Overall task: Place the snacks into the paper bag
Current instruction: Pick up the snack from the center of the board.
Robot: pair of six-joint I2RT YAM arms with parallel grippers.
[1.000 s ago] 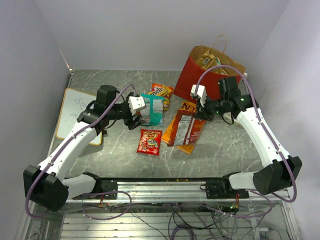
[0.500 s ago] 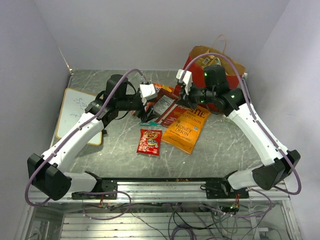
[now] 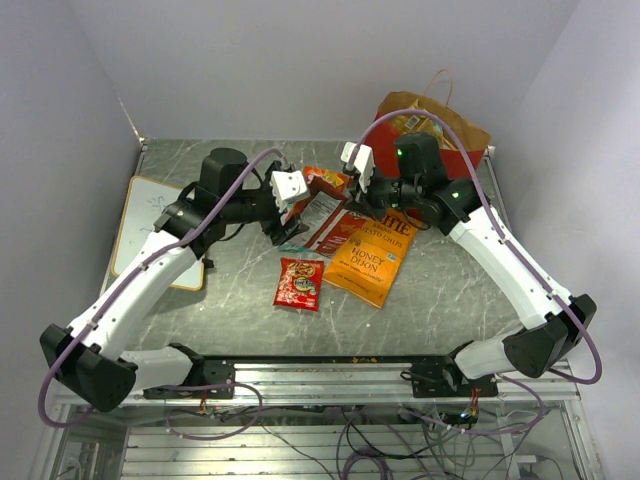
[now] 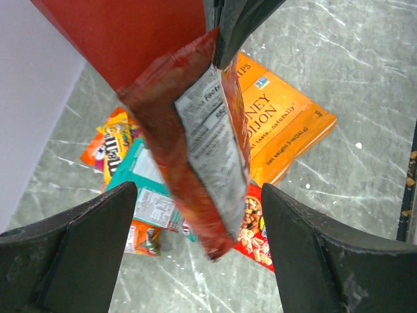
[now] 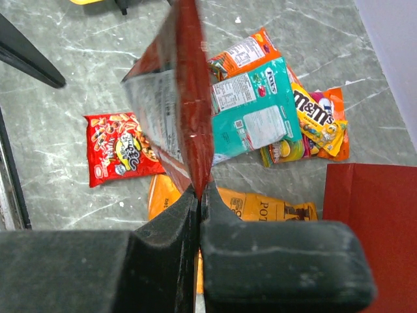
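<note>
1. The large red paper carrier bag (image 3: 400,104) stands at the far right corner of the table (image 3: 450,290).
2. The flat white board (image 3: 150,225) lies along the left edge.
3. The large red crinkly chip bag (image 3: 322,212) hangs over the middle, pinched in the right fingers (image 5: 169,254). The left fingers (image 4: 71,254) are just left of it, not touching.
4. Under it lies the large orange chip bag (image 3: 375,262), with the small red packet (image 3: 299,282) just to its left.
5. Behind those, the teal pack (image 5: 251,111) touches the yellow candy pack (image 5: 316,117).

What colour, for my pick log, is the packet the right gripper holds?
Red packet, best in right wrist view.

High rear overview; close downward wrist views, sharing red packet (image 4: 202,150)
</note>
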